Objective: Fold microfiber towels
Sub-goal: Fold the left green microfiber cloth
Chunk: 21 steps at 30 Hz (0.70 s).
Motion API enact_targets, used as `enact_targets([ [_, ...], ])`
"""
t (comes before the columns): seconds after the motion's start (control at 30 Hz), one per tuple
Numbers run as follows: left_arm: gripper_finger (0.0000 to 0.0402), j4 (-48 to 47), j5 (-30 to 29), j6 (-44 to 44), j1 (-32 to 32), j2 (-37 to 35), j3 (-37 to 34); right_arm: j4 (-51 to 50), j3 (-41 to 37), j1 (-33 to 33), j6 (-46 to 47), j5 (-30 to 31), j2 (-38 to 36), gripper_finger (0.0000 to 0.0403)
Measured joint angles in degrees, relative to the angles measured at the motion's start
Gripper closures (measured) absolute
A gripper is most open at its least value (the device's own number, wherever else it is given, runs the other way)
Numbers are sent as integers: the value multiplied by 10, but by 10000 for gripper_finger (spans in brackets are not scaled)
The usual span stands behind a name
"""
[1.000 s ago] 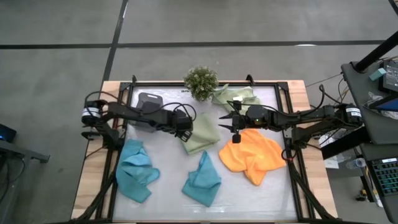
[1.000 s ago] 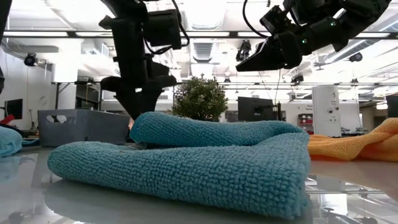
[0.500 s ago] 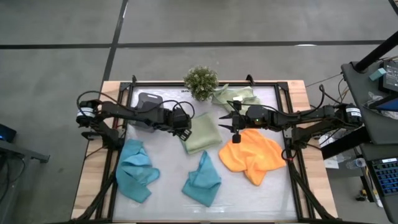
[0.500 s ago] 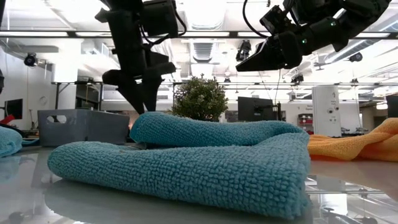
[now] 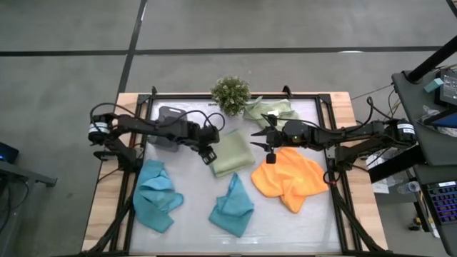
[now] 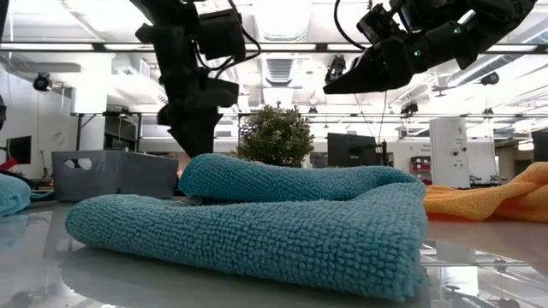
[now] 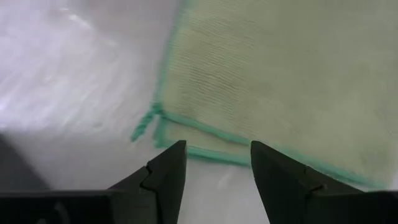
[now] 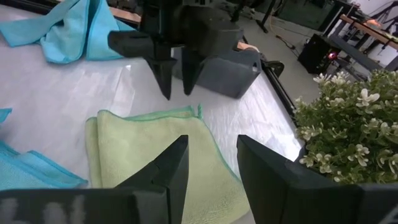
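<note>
A folded pale sage-green towel (image 5: 233, 154) lies flat on the table's middle. My left gripper (image 5: 209, 153) is open just above its left corner (image 7: 163, 118), fingers either side of the edge, touching nothing; it also shows in the right wrist view (image 8: 176, 93). My right gripper (image 5: 265, 140) is open and empty, hovering at the towel's right side (image 8: 161, 155). A second sage-green towel (image 5: 268, 111) lies crumpled at the far edge. The orange towel (image 5: 289, 178) lies crumpled at the right. Two teal towels (image 5: 157, 194) (image 5: 233, 205) lie crumpled near the front.
A bushy green plant (image 5: 230, 93) stands at the far edge. A dark grey tray (image 5: 170, 120) sits at the far left, right behind my left arm. In the low view a teal towel (image 6: 257, 222) fills the foreground.
My left gripper has stayed above the sage-green towel's left edge, turning somewhat. The towel now lies flat as a neat folded rectangle.
</note>
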Motion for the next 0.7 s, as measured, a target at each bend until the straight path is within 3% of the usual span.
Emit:
enact_targets([
  [0.13,237,-4,67,-18,36,-5,3,-2,0,0,0,0,0,275],
  [0.27,237,-5,97,-47,69,-15,5,-3,-1,0,0,0,0,275],
  [0.7,237,15,55,-55,90,24,-3,-3,-1,0,-5,0,0,275],
])
